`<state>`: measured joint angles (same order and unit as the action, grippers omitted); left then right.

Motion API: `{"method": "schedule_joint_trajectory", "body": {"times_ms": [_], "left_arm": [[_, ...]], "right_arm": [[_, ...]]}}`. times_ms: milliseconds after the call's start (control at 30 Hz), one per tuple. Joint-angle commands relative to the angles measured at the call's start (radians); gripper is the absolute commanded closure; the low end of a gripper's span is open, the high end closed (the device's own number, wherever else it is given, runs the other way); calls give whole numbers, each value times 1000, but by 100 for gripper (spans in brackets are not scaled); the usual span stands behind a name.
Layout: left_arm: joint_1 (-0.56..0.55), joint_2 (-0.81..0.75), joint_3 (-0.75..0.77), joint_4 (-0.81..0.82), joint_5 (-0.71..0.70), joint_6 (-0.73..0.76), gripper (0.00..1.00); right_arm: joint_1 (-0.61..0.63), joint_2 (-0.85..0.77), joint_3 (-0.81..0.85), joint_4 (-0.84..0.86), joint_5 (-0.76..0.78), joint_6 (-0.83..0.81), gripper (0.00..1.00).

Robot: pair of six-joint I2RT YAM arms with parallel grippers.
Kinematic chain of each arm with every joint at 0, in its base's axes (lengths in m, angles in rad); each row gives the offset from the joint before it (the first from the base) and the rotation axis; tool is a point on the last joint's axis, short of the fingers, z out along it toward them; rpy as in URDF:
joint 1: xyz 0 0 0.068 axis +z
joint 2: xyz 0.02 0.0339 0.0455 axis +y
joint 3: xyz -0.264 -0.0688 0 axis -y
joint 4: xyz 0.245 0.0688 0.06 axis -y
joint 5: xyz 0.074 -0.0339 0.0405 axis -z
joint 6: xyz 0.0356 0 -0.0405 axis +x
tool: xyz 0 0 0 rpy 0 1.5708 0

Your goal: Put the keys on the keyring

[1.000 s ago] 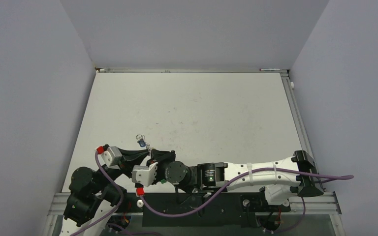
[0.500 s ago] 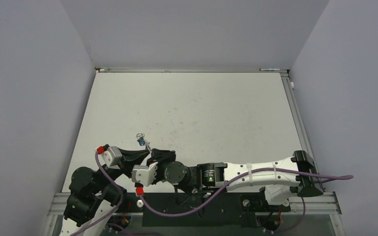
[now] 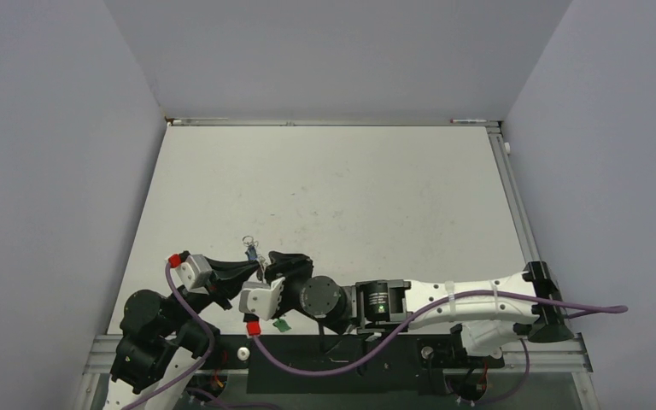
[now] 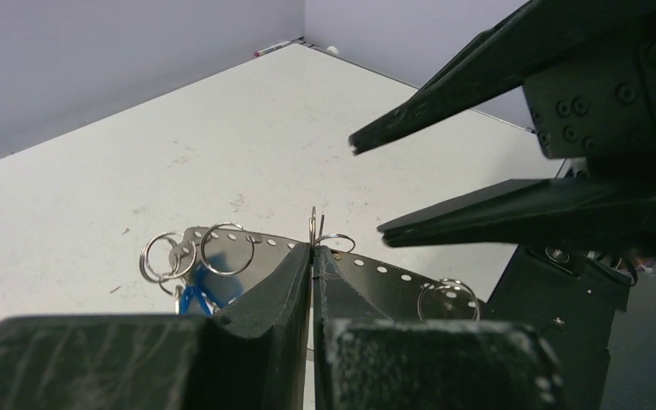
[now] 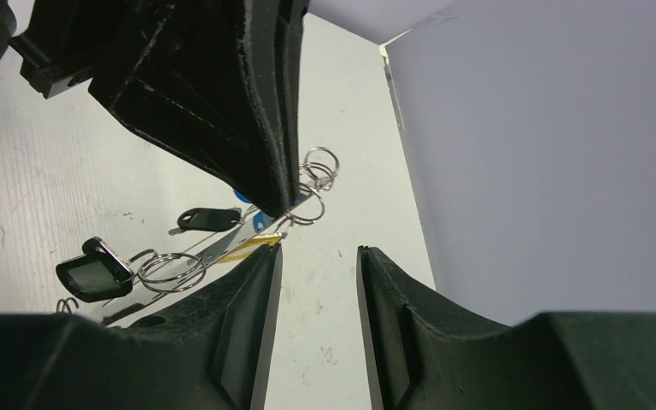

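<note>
**Top external.** The left gripper [image 3: 254, 268] and right gripper [image 3: 267, 259] meet almost tip to tip, well above the table [image 3: 350, 188]. The keys [image 3: 248, 249] are a small tangle just beyond the left gripper's tip. A green key [image 3: 282, 325] hangs from the same bunch, on the near side of that tip. The side wall is close on the left gripper's left. Beyond it and to its right the table is bare, so any swing is best made that way.

**Left wrist.** The left fingers [image 4: 282, 282] are pressed together, clamped on the keyring [image 4: 367, 266], a silvery band with a row of small holes. A blue key [image 4: 192, 299] and a split ring [image 4: 226, 249] hang left of the clamp. The right gripper's two fingers stand apart to its upper right, with nothing between them.

**Right wrist.** A yellow-orange tag [image 5: 252, 243] sits just below the left gripper's tip, against one right fingertip [image 5: 266, 260]. A black key [image 5: 209, 219] and a black fob [image 5: 94, 273] lie farther left along the band.

The step looks like taking the next key. The right gripper should close on one key's own ring, not on the band. It should approach along the band while the left clamp stays steady, since the fingertips are crowded.
</note>
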<state>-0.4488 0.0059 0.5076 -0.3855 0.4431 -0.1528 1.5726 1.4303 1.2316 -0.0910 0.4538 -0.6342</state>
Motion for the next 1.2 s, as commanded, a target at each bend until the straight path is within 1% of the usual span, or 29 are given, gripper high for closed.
{"method": "schedule_joint_trajectory", "body": {"times_ms": [0,100,200,300,400,467,600,667,733,833,900,1167], "left_arm": [[7,-29,25,82,4,-7,100],[7,-42,21,97,16,-15,100],[7,-58,15,118,35,-25,100],[9,-67,13,133,53,-31,100],[9,-77,8,161,71,-42,100],[9,-87,2,181,79,-51,100],[9,-106,-4,200,83,-63,100],[9,-113,-9,213,87,-70,100],[8,-118,-13,229,91,-77,100],[9,-119,-15,234,96,-77,100],[9,-118,-14,237,98,-77,100],[8,-117,-15,240,103,-77,100]], "right_arm": [[6,-127,-33,54,-56,47,61],[-30,-202,-75,112,-128,107,59],[-172,-276,-107,147,-335,242,57],[-299,-311,-126,157,-570,330,56],[-426,-306,-122,156,-838,396,56],[-506,-286,-104,162,-980,440,56],[-550,-224,-15,99,-1213,449,56],[-553,-182,44,5,-1299,418,56],[-554,-144,87,-54,-1346,401,58],[-554,-114,92,-64,-1363,402,63],[-553,-103,91,-64,-1373,402,64],[-554,-67,89,-37,-1390,429,63]]}}
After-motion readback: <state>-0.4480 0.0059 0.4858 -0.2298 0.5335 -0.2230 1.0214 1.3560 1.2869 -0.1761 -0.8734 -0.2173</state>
